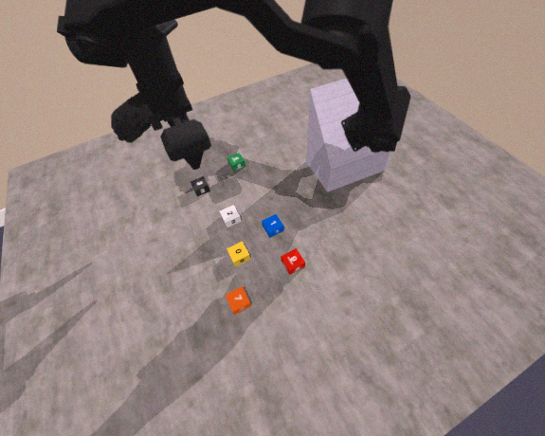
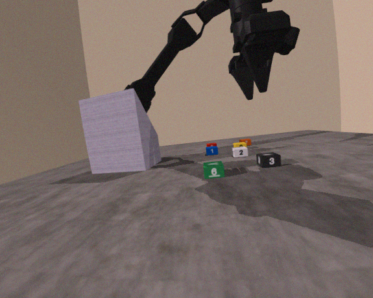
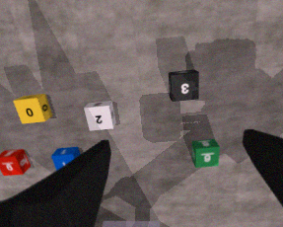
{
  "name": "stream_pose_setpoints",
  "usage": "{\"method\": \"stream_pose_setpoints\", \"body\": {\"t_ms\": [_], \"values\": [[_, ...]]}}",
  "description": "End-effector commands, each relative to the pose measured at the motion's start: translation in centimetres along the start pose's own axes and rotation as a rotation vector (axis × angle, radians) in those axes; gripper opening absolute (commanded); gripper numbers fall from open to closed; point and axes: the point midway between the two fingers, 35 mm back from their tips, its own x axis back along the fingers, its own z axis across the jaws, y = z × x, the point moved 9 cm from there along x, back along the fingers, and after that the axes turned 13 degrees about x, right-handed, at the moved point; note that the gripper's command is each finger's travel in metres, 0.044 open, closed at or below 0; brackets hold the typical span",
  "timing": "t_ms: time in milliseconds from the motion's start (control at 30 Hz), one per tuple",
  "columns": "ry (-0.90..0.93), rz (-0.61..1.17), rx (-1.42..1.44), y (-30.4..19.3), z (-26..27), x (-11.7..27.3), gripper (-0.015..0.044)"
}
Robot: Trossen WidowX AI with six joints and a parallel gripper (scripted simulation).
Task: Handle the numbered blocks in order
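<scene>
My gripper [image 2: 256, 95] [image 3: 175, 141] is open and empty, high above the table near the black and green blocks. The yellow block [image 1: 238, 253] [image 3: 33, 109] shows 0, the blue block [image 1: 273, 226] [image 2: 211, 151] shows 1, and the white block [image 1: 229, 216] [image 3: 99, 116] shows 2. The black block [image 1: 200, 186] [image 2: 268, 160] [image 3: 183, 86] shows 3. The green block [image 1: 236, 162] [image 2: 213, 170] [image 3: 205, 153] shows an underlined 6. The orange block [image 1: 238, 300] shows 7. The red block [image 1: 293, 262] [image 3: 13, 162] shows 9. A finger partly hides the blue block in the wrist view.
A pale lilac angled block [image 1: 320, 137] [image 2: 114, 133] stands on the grey table [image 1: 385, 332] [image 2: 133, 233] beside the arm's base, to one side of the digit blocks. Shadows of the arm fall across the table and several blocks.
</scene>
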Motion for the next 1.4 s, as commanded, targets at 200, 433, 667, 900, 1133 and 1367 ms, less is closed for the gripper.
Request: {"method": "stream_pose_setpoints", "body": {"t_ms": [200, 433, 667, 900, 1133, 1367], "values": [[0.001, 0.005, 0.018, -1.0, -2.3, -0.2, 0.04], [0.001, 0.005, 0.018, -1.0, -2.3, -0.2, 0.04], [0.001, 0.005, 0.018, -1.0, -2.3, -0.2, 0.04], [-0.008, 0.006, 0.014, 2.7, 6.4, 0.1, 0.04], [0.009, 0.004, 0.016, 3.8, 15.7, -0.2, 0.04], [0.01, 0.004, 0.016, 3.8, 15.9, -0.2, 0.04]]}}
